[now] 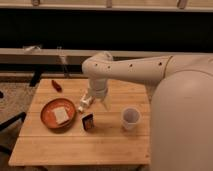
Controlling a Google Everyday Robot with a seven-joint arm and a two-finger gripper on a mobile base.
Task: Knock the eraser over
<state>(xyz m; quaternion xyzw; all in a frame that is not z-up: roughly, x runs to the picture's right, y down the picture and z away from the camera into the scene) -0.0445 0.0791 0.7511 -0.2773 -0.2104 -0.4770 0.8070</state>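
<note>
Seemingly upright, the blocky eraser [88,121] (dark, red-edged) sits near the gripper [98,103]

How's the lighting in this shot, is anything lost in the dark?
Camera view: warm, fairly even light on the table; the background beyond it is almost black. The eraser is dark yet stands out against the pale wood. The gripper, raised just behind the eraser beside the white bottle, is well lit, no strong glare.
</note>
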